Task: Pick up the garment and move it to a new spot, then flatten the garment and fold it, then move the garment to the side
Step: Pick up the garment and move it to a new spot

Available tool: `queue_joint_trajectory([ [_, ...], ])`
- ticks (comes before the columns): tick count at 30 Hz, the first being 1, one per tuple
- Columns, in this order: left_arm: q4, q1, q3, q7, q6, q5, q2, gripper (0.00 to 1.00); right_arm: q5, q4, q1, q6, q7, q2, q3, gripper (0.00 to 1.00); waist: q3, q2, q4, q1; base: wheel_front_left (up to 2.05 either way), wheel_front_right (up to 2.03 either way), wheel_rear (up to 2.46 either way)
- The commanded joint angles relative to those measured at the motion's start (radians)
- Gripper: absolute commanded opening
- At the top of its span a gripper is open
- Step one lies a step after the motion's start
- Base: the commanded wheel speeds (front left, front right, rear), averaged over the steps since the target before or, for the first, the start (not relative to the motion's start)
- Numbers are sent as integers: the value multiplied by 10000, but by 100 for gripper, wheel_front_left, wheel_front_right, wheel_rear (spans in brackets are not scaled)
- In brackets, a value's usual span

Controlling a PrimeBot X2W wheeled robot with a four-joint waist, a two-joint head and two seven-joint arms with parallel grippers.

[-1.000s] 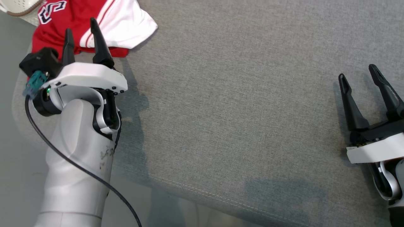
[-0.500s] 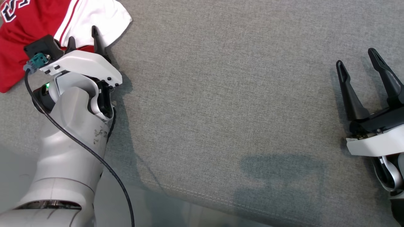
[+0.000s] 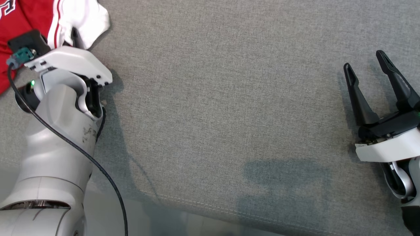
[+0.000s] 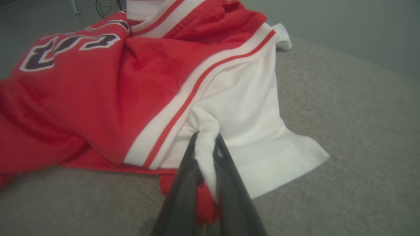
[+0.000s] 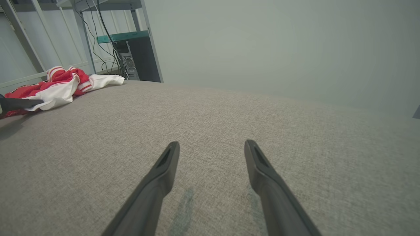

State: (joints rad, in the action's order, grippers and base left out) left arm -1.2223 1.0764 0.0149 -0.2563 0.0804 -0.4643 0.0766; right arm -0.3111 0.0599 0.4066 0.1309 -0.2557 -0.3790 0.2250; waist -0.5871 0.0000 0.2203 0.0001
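Red-and-white knit garment (image 3: 23, 13), a jersey-style top with a red body, white sleeve panels edged in red stripes and dark lettering outlined in white, lies crumpled at the far left corner of the grey woven fabric surface (image 3: 229, 98). The left gripper (image 4: 206, 142) reaches it from the near side. Its two long dark fingers are pinched almost together on a raised fold of the white sleeve cloth, and a bit of red cloth bulges between the fingers lower down. The pinched fold stands up off the surface, while the rest of the sleeve lies spread to the right of the fingers, its hem on the grey fabric. In the head view the white wrist housing (image 3: 69, 62) of that arm covers most of the fingers. A black cable (image 3: 82, 157) runs from a teal connector (image 3: 19, 54) down along the pale forearm.

The right gripper (image 3: 364, 60) is at the right side of the surface, well apart from the garment. Its fingers are spread wide over bare grey fabric with nothing between them. In the right wrist view the garment shows as a small heap at the far left, with a metal shelf rack (image 5: 121, 36) and a dark computer tower (image 5: 144, 62) behind it and a plain pale wall (image 5: 279, 49) beyond.
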Motion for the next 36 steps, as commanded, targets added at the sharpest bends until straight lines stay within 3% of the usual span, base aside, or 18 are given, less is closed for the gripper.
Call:
queue_joint_trajectory([
  [1, 590, 59, -115, -48, 74, 228, 546, 0, -94, -79, -115, -2, -17, 40, 177, 100, 75, 0, -24, -1, 0, 0, 0],
  [7, 3265, -681, -377, -52, 263, 1084, 588, 0, -183, 141, -14, -2, -50, 395, 264, 100, 500, 0, -201, -1, 0, 0, 0],
  [14, 5363, -1290, -585, -53, -248, 1805, 316, 0, -300, 215, -9, -2, -58, 1141, 215, 100, 1365, 0, -754, -1, 0, 0, 0],
  [28, 6677, -1714, 677, -54, -1520, 2177, -165, 0, -525, 270, -946, -2, -60, 2360, -267, 100, 3231, 0, -2717, -1, 0, 0, 0],
  [36, 6987, -2071, 1831, 154, -1717, 1965, -246, 0, -612, 236, -1226, -2, -60, 2692, -382, 100, 3694, 0, -3908, -1, 0, 0, 0],
])
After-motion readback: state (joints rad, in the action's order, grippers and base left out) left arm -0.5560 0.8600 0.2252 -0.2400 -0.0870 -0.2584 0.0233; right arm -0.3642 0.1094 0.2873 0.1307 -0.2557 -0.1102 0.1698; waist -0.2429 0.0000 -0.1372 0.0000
